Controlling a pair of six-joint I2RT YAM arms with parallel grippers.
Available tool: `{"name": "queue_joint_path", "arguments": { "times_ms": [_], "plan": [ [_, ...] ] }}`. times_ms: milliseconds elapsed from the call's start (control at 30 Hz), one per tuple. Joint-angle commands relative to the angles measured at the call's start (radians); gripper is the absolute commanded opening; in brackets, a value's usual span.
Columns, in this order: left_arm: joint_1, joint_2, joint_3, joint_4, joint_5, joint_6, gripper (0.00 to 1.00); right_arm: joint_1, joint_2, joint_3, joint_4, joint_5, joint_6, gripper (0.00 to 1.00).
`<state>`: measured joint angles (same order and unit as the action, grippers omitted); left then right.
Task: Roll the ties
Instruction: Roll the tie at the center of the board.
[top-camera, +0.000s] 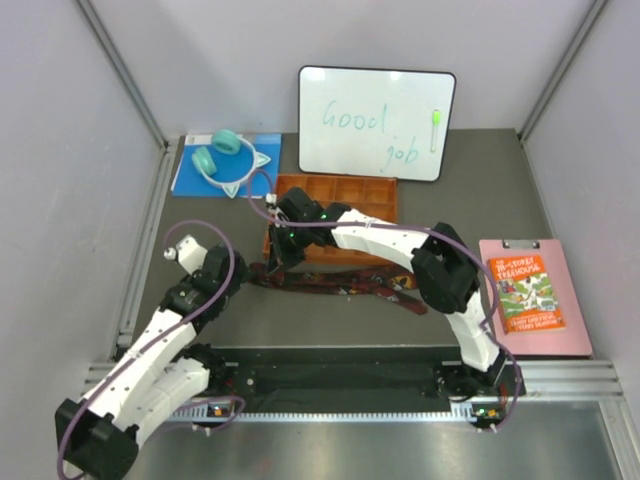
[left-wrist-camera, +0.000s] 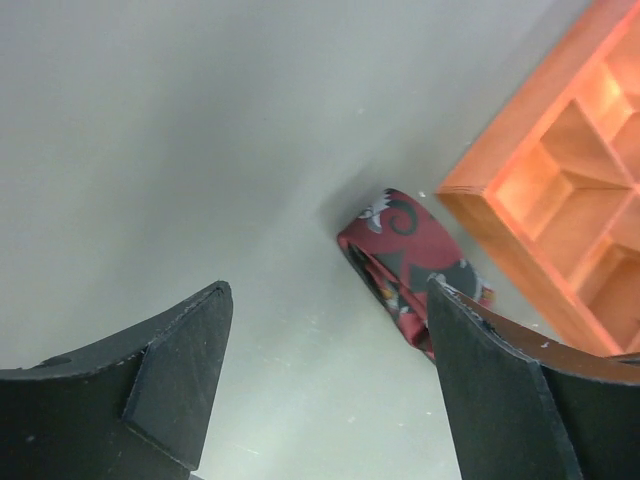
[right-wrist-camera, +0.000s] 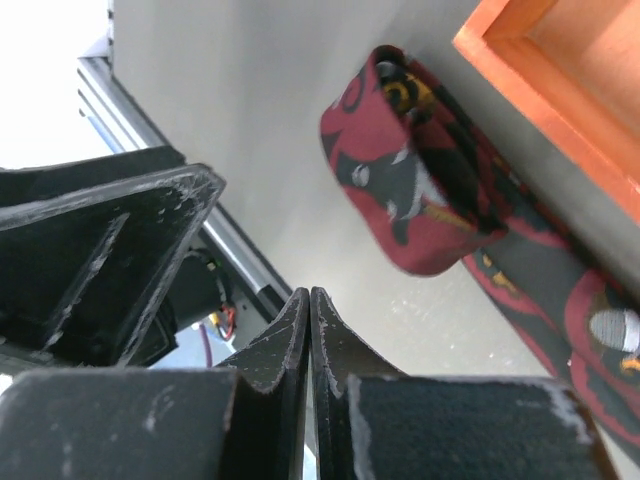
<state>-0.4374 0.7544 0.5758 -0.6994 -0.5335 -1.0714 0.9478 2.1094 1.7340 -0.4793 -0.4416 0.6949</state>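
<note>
A dark maroon-red tie (top-camera: 340, 285) lies stretched across the table in front of the orange compartment tray (top-camera: 335, 190). Its left end is folded over into a short loop (left-wrist-camera: 400, 245), (right-wrist-camera: 410, 190) beside the tray's corner (left-wrist-camera: 560, 190), (right-wrist-camera: 560, 80). My left gripper (top-camera: 238, 272), (left-wrist-camera: 325, 295) stands open just left of that folded end, with nothing held between its fingers. My right gripper (top-camera: 278, 258), (right-wrist-camera: 310, 295) hovers close above the folded end, shut with nothing in it. The black shape at the left of the right wrist view is a left-gripper finger (right-wrist-camera: 110, 260).
A whiteboard (top-camera: 376, 122) leans at the back. Teal headphones (top-camera: 222, 155) rest on a blue pad (top-camera: 195, 180) at the back left. A pink clipboard with a book (top-camera: 530, 295) lies at the right. A metal rail (top-camera: 350, 375) runs along the near edge.
</note>
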Motion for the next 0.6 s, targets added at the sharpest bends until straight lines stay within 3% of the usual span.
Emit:
{"name": "queue_joint_path", "arguments": {
  "times_ms": [0,567],
  "plan": [
    [0.034,0.008,-0.002,0.077,0.056,0.082,0.81,-0.007,0.030,0.058,0.018,-0.002,0.005,0.00],
    [0.054,0.046,-0.053,0.172,0.132,0.097,0.80,-0.052,0.110,0.061,0.001,0.012,-0.057,0.00]
  ]
}}
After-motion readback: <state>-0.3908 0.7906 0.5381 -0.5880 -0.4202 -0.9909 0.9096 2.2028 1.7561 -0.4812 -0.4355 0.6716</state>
